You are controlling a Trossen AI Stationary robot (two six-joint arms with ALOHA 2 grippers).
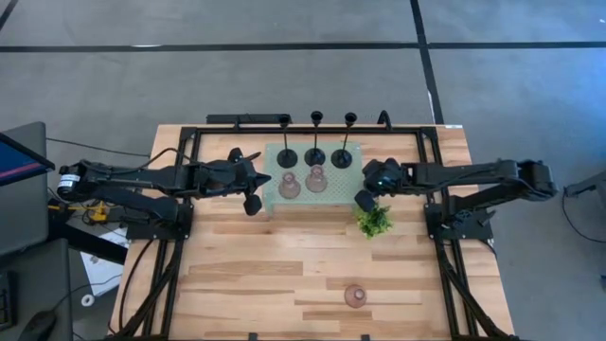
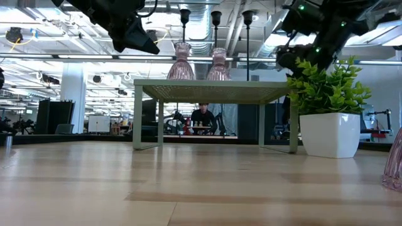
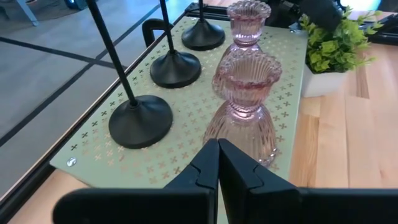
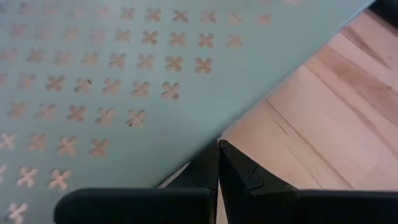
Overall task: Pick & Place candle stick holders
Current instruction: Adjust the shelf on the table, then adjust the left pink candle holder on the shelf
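Standing upright and alone near the table's front edge, the squat pink ribbed-glass candle holder [image 1: 355,296] lay well forward of both empty, closed claws, slightly nearer the right gripper [image 1: 364,200] than the left gripper [image 1: 252,203] beside the pale green perforated tray [image 1: 275,204].

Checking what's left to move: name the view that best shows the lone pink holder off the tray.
High view: the lone pink holder stands alone on the wood near the front edge. Low view catches only a sliver; wrist views miss it.
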